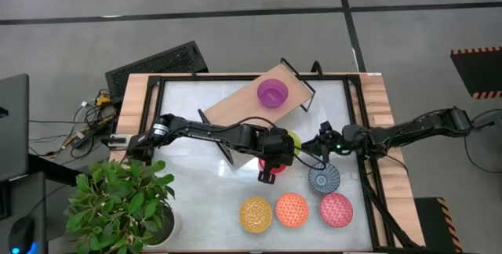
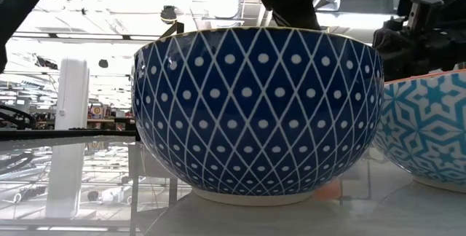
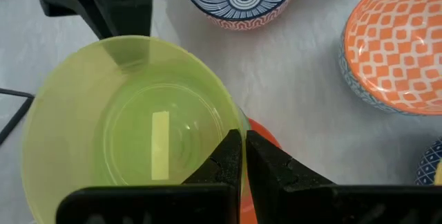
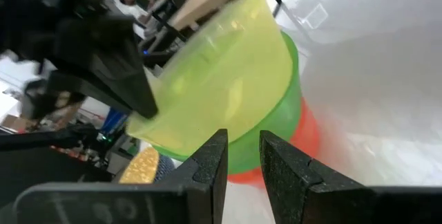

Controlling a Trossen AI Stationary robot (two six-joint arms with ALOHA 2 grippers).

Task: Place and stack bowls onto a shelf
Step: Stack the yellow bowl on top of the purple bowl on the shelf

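Observation:
My left gripper (image 1: pixel 281 150) (image 3: pixel 243 144) is shut on a plain yellow-green bowl (image 1: pixel 292 139) (image 3: pixel 131 120) at mid-table. That bowl sits tilted over the plain red-orange bowl (image 1: pixel 268 166) (image 4: pixel 304 137). My right gripper (image 1: pixel 319 150) (image 4: pixel 244 151) is slightly open, level with the yellow-green bowl (image 4: pixel 228 79) on its right side, touching nothing that I can see. The purple bowl (image 1: pixel 272 93) stands on the light-wood shelf (image 1: pixel 239 107). Patterned blue-white (image 1: pixel 323 179), yellow (image 1: pixel 255 213), orange (image 1: pixel 292 209) and pink (image 1: pixel 336 209) bowls stand on the table nearer its front edge. My left gripper pinches the yellow-green bowl's rim (image 3: pixel 231 117), one finger (image 3: pixel 222 160) inside the bowl and the other outside. It comes at the rim from above and from the table's left. The bowl is tilted, with a green bowl between it and the red-orange bowl (image 3: pixel 266 133).
The shelf lies slanted across the far half of the table, its black frame end (image 1: pixel 302 78) raised. A potted plant (image 1: pixel 118 199) stands at the near left corner. In the low view a large blue-white bowl (image 2: pixel 258 112) fills the foreground, with another bowl (image 2: pixel 429 134) beside it.

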